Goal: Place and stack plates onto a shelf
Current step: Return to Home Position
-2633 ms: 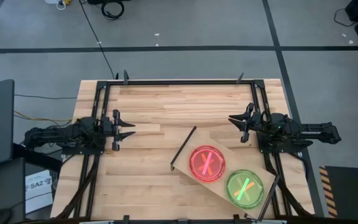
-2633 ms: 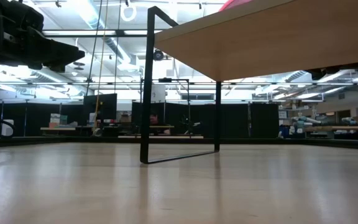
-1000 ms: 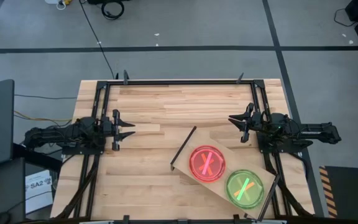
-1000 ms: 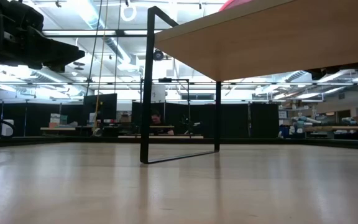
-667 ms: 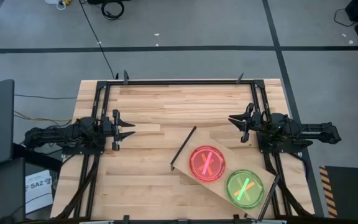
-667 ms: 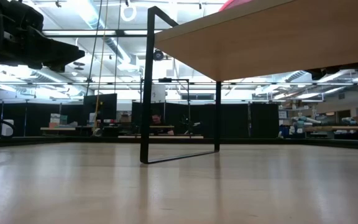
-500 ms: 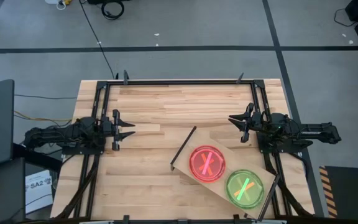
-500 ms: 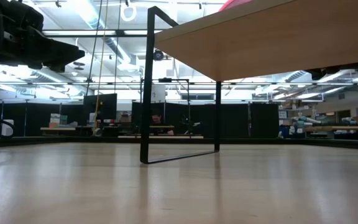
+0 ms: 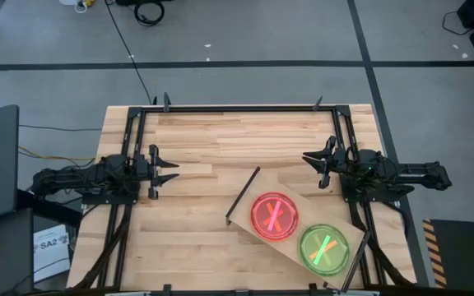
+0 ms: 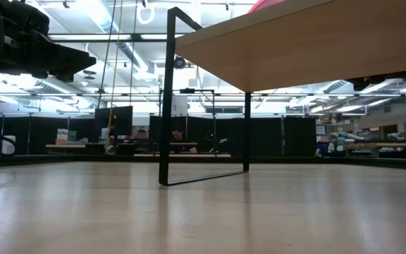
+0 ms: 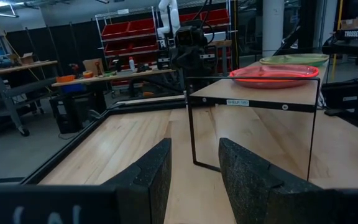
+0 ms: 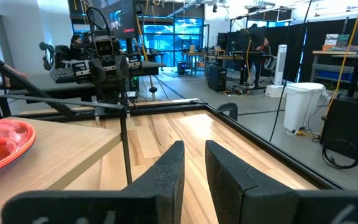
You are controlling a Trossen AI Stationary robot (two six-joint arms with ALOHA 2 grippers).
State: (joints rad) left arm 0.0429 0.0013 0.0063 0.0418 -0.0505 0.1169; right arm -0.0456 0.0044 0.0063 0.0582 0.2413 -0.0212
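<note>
Plates stand in two spots on the shelf [image 9: 247, 207], at the table's near right. One spot shows a pink plate, the other a green plate, and the two are side by side without overlapping. How many plates each spot holds cannot be told from above. No plate lies loose on the tabletop [image 9: 220, 140].

The left gripper [image 9: 167, 171] sits raised at the left side of the table, well apart from the shelf. Its fingers are clearly parted and hold nothing. The right gripper [image 9: 313, 170] sits at the right side, near the shelf's far corner but not touching it. Its fingers are parted by a narrower gap and are likewise empty.

Assessment: placing appears complete, and the step in hand is the retreat to rest. Both arms look at or very close to their parked poses.

Recommendation: make any remaining motion small and slow. Draw each arm back along its own side, never across the shelf. The right arm warrants the most care, since a brush against the shelf's thin black legs could jolt the plates.
</note>
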